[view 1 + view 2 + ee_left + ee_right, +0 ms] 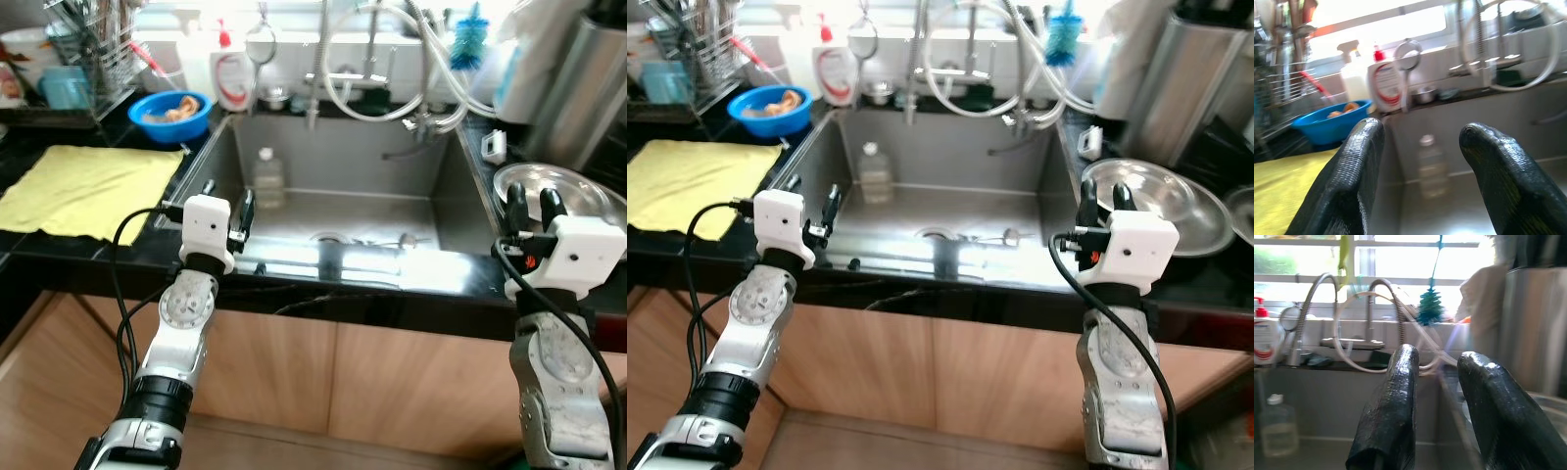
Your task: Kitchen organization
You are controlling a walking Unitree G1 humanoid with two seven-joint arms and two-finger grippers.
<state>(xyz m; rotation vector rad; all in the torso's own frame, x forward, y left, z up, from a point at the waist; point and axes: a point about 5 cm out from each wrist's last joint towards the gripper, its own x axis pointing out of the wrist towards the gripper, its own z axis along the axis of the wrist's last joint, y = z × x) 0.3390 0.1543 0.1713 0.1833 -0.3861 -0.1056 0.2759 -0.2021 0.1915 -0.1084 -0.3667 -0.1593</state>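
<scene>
By sink (294, 157), grippers (225, 208) (530, 204) parted, empty.

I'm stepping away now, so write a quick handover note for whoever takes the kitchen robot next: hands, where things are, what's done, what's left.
Left hand: open, holding nothing, at the sink's front left corner.
Right hand: open, holding nothing, over the counter right of the sink, at the near edge of the steel bowl.
Things: clear bottle upright inside the sink at the back left; blue bowl and yellow cloth on the left counter.
Done: nothing visibly.
Left: everything; nothing grasped yet.
</scene>
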